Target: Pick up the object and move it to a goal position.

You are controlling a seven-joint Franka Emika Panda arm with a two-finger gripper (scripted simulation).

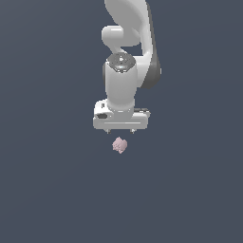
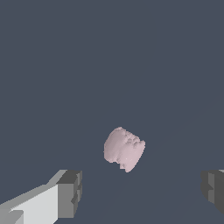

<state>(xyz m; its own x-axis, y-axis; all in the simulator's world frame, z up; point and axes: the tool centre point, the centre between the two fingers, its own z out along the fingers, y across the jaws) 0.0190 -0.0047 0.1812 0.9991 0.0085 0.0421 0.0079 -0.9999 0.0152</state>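
In the exterior view, the white arm hangs down from the top of the frame and ends in the end effector (image 1: 120, 131), whose broad pale body faces the camera with only two short finger stubs showing under it. The object (image 1: 119, 145), a small lumpy pale pink blob, lies on the flat dark grey-blue surface just below the end effector in the picture, close to its centre line; whether the fingers are level with it or above it cannot be told from this angle. In the wrist view, the end effector (image 2: 142, 192) is spread wide: one grey fingertip (image 2: 70, 192) on its pale finger sits at one side of the frame and the other dark fingertip (image 2: 213, 189) at the opposite edge, well apart, with nothing between them. The object (image 2: 124, 148) shows larger here, rounded and ridged, lying ahead of the gap between the fingertips and somewhat nearer the pale finger, touching neither. By my judgement the step in hand is the approach before the grasp. The next move calls for descending until the fingertips flank the blob, centring it, then closing gently, since such a small irregular lump could slip out sideways.
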